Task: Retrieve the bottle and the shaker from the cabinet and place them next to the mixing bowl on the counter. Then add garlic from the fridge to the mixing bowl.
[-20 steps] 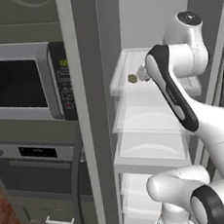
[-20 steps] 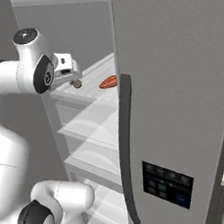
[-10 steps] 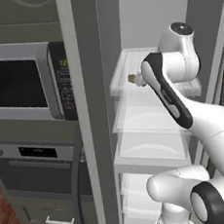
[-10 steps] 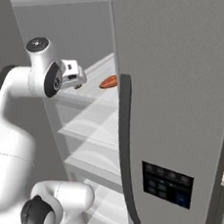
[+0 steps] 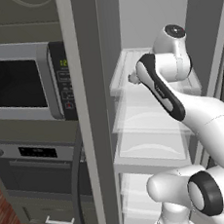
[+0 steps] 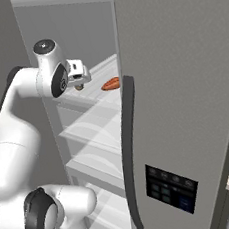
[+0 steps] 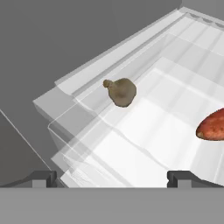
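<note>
Brownish and knobbly, the garlic (image 7: 121,91) sits on the upper glass shelf (image 7: 144,144) of the open fridge (image 6: 183,78), near the shelf's front by the side wall. In the hand view it lies ahead of the gripper (image 7: 112,177) and slightly to the right of the midline between the two finger tips, which stand spread wide with nothing between them. Its little stem end points left and away in that view, so its longer axis runs roughly across the line of approach rather than along it.

An orange-red vegetable (image 7: 212,125), perhaps a sweet potato, lies on the same shelf well to the right of the garlic in the hand view, apart from it and outside the right finger tip's line.

In the right base view the gripper (image 6: 77,81) hangs at the shelf's front edge. Judging from this, the garlic is the next thing to fetch, and the move calls for reaching forward and a touch right.
</note>
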Robot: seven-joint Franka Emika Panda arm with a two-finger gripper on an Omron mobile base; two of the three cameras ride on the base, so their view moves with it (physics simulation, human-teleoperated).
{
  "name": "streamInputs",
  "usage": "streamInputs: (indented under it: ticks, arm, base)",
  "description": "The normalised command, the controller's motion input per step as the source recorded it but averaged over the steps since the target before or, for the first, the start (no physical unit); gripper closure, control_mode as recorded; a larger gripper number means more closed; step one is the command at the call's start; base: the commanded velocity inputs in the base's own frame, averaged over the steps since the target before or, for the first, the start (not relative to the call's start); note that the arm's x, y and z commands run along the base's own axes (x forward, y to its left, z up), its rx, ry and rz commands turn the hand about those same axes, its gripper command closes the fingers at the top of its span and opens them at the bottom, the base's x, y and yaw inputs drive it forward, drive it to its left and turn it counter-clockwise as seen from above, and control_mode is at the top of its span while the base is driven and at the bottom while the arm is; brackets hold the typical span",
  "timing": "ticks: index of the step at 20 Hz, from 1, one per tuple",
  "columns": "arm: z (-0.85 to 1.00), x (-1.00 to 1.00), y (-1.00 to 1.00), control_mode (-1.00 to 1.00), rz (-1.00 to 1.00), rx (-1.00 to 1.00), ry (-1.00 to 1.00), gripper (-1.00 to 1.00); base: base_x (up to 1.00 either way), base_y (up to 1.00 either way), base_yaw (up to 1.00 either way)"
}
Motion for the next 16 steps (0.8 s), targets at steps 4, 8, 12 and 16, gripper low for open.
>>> streamInputs:
  ticks: [4,8,12,16]
  arm:
    - [0.00,0.41,0.08,-1.00,0.00,0.00,0.00,-1.00]
    - [-0.03,0.49,0.12,-1.00,0.00,0.00,0.00,-1.00]
    - [-0.12,0.60,0.07,-1.00,0.00,0.00,0.00,-1.00]
    - [-0.19,0.52,0.00,-1.00,0.00,0.00,0.00,-1.00]
  base:
    - [0.00,0.00,0.00]
    - [0.00,0.00,0.00]
    - [0.00,0.00,0.00]
    - [0.00,0.00,0.00]
